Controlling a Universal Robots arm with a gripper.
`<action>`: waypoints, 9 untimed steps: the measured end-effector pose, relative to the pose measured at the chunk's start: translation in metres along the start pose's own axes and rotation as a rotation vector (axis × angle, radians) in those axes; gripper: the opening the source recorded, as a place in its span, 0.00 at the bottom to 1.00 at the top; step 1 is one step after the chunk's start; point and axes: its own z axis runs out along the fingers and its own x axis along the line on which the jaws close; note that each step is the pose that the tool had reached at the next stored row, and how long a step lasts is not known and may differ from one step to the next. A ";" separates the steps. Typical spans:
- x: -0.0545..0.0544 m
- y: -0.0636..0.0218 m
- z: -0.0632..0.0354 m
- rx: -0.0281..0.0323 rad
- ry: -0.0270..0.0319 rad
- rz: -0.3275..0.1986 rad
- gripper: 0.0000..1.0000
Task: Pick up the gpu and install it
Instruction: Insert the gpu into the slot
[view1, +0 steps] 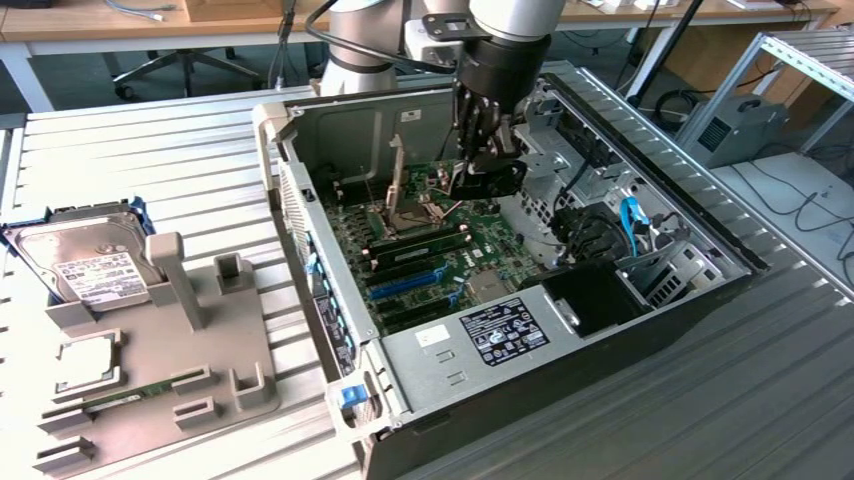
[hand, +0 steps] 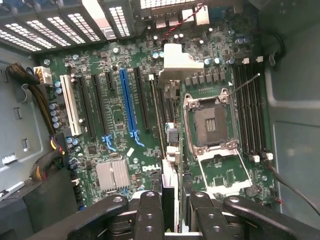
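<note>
The gpu (hand: 170, 145) appears edge-on in the wrist view as a thin dark card running out from between my fingers (hand: 150, 212), with a pale metal bracket (hand: 177, 60) at its far end. My gripper (hand: 170, 205) is shut on it. In the exterior view my gripper (view1: 483, 165) reaches down inside the open computer case (view1: 307, 170), and the gpu (view1: 489, 183) hangs dark beneath it, just above the green motherboard (view1: 427, 250). The card sits over the board between the long expansion slots (hand: 127, 105) and the open CPU socket (hand: 210, 125). I cannot tell whether it touches a slot.
A grey fixture tray (view1: 174, 400) lies at the exterior view's left, with a silver hard drive (view1: 87, 265), a CPU (view1: 87, 360) and a green RAM stick (view1: 127, 395) on it. Drive cages and cables (view1: 627, 225) crowd the case's right side. A power supply (view1: 514, 325) fills its near end.
</note>
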 end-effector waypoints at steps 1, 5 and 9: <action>0.000 0.0000 0.0000 -0.0001 0.0000 -0.004 0.26; 0.000 0.0000 0.0000 -0.0006 -0.0003 -0.021 0.26; 0.000 0.0000 0.0000 -0.0013 -0.0007 -0.043 0.26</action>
